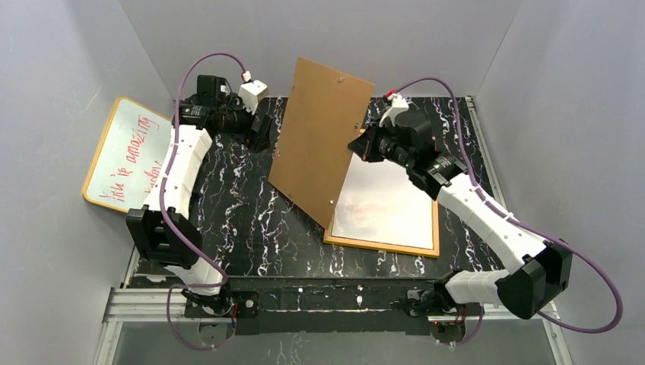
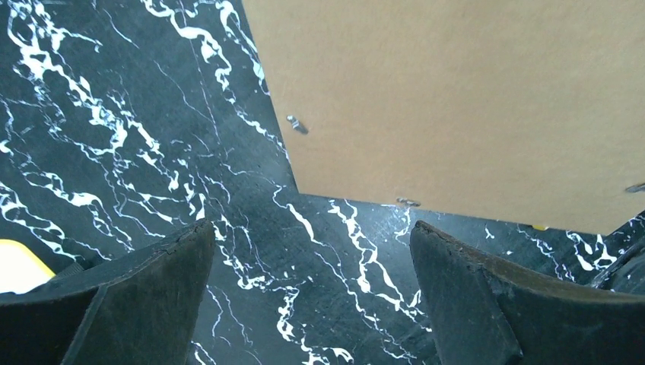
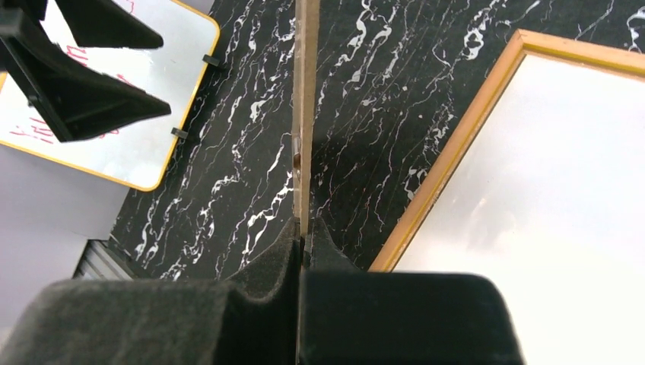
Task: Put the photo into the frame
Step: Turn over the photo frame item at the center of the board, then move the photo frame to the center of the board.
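The frame (image 1: 380, 247) with its thin yellow-orange border lies flat on the black marbled table, right of centre. A pale white surface (image 1: 388, 201) fills it; I cannot tell whether this is the photo's white back or bare glass. No printed side of the photo shows. My right gripper (image 1: 357, 144) is shut on the right edge of the brown backing board (image 1: 319, 141) and holds it raised and tilted over the frame's left side. In the right wrist view the gripper (image 3: 304, 228) pinches the board (image 3: 306, 114) edge-on, with the frame's border (image 3: 456, 144) to the right. My left gripper (image 1: 262, 133) is open and empty, left of the board.
A yellow-edged whiteboard (image 1: 125, 152) with red writing leans against the left wall. Grey walls close in the table on three sides. In the left wrist view the gripper (image 2: 312, 251) hovers over bare marbled table, with the board's corner (image 2: 456, 99) ahead of it.
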